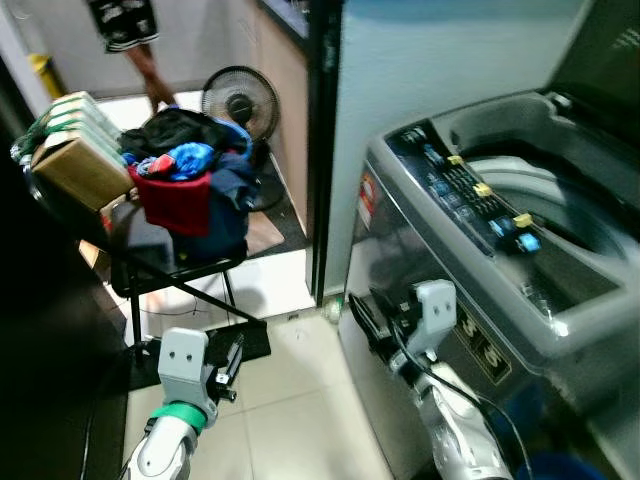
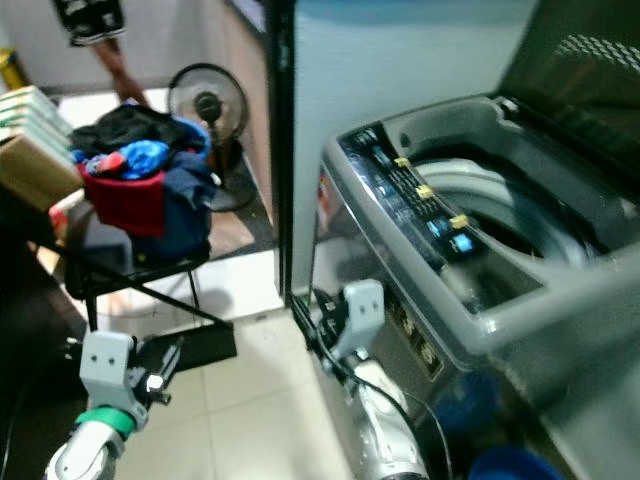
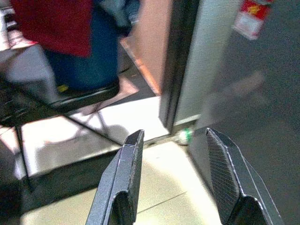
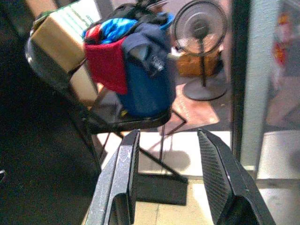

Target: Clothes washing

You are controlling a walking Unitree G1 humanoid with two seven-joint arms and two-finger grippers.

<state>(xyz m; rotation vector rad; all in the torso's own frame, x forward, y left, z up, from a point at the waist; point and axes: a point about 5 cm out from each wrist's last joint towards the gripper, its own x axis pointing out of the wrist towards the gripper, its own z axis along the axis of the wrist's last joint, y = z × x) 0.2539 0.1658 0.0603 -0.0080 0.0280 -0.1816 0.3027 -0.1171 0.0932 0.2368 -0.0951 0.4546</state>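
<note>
A top-loading washer (image 1: pixel 470 300) stands at the right with its lid (image 1: pixel 600 50) raised and the drum (image 1: pixel 545 200) open to view; its control panel (image 1: pixel 470 190) runs along the near rim. The clothes (image 1: pixel 185 160) are heaped in a blue basket (image 1: pixel 215 225) on a black folding chair (image 1: pixel 170 275) to the left, well apart from the washer; a red garment (image 1: pixel 172 200) hangs over the basket's front, with blue and black pieces on top. Boxes (image 1: pixel 75 150) sit on the chair just beside the basket; a fan (image 1: pixel 240 100) stands on the floor behind. A person's leg (image 1: pixel 150 70) shows at the far doorway. The left gripper (image 3: pixel 173 183) hangs low over the tiled floor (image 1: pixel 290 400), its fingers spread and empty; the right gripper (image 4: pixel 166 183) is raised just beside the washer's front, fingers likewise parted with nothing between them, pointing toward the chair
</note>
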